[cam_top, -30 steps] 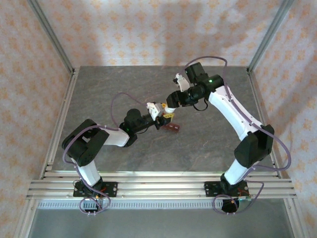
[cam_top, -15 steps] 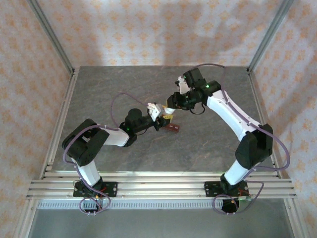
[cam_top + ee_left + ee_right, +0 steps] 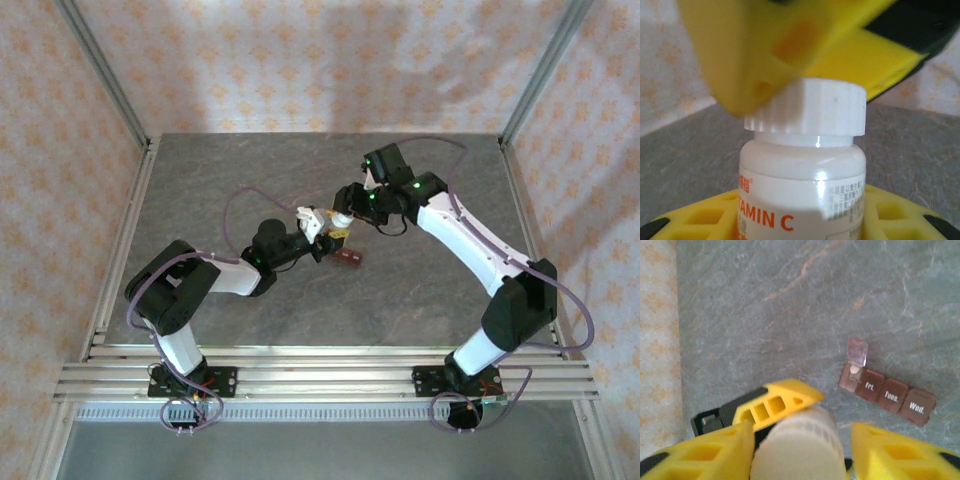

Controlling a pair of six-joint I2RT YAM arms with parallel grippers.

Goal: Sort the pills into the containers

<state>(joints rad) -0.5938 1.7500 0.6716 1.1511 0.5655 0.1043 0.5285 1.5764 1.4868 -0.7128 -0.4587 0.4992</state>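
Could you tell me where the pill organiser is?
Top view: the pill organiser lies on the table, just below the bottle held by the left pincer.

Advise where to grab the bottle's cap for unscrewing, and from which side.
Grip the cap on its ribbed side wall, coming straight down from above. The bottle stands upright with the left gripper clamped around its body, so the cap is the free part, and the ribs should resist slipping.

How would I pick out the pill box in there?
On the grey table, look at the middle where the two arms meet. Beside them lies the pill box: a dark red-brown strip of four squares, one lid open, unlike the round white-capped bottle.
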